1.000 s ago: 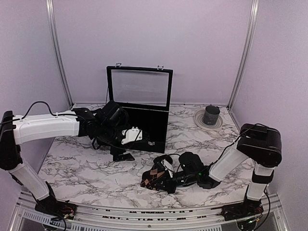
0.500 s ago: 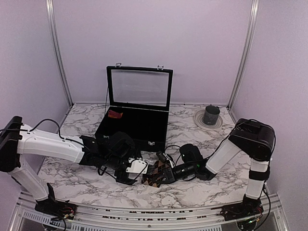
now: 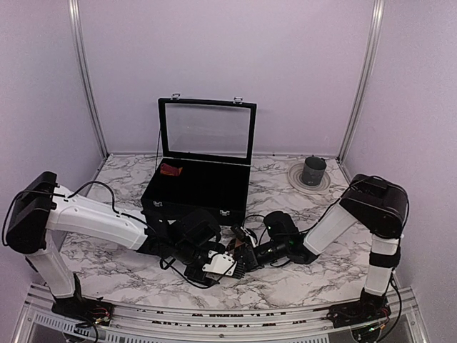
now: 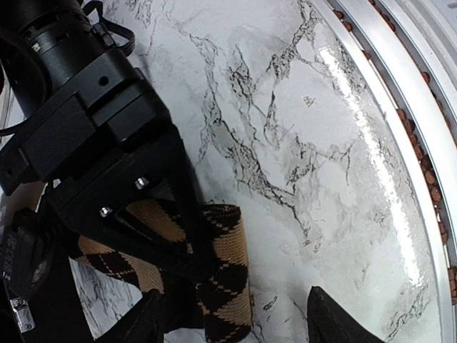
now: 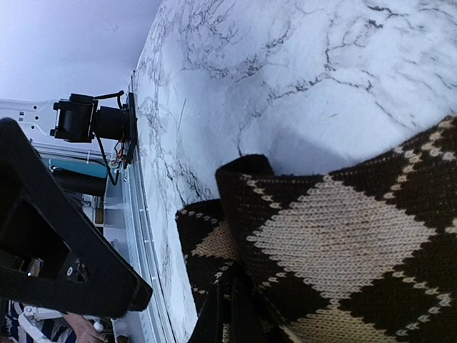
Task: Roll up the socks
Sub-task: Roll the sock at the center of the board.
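Step in hand looked like getting a two-handed hold on the dark brown-black knitted sock with tan argyle diamonds (image 4: 225, 286) before rolling it. The sock lay on the white marble-pattern tabletop (image 4: 321, 143) near the front edge, between the two arms, at mid-table in the top view. The right fingers (image 4: 182, 207) were closed tight on it, pinching the fabric from the right at a low slant. The right wrist view showed knit bunched right at the tips and one edge doubled over, but no tight roll yet. The left fingers (image 4: 335, 321) stood partly open and held nothing. One tip was at the sock's striped end, and whether it touched could not be told. The other was well apart over bare marble, so that end sat between them. The second sock seemed to be the small magenta-red fabric piece (image 3: 170, 169) in the back-left corner of the open black case with a clear lid (image 3: 214, 204), apart from both arms. Only a bit of it showed, so no stripes or toe colour could be told. Task judged early: one sock pinned, nothing rolled, the other not fetched. The next move probably called for the left fingers to close on the free end without pulling it out of the right grip. That end would then be turned over onto itself toward the pinned part. The knit is soft and slack, so a shallow pinch could slip off or catch only one layer.
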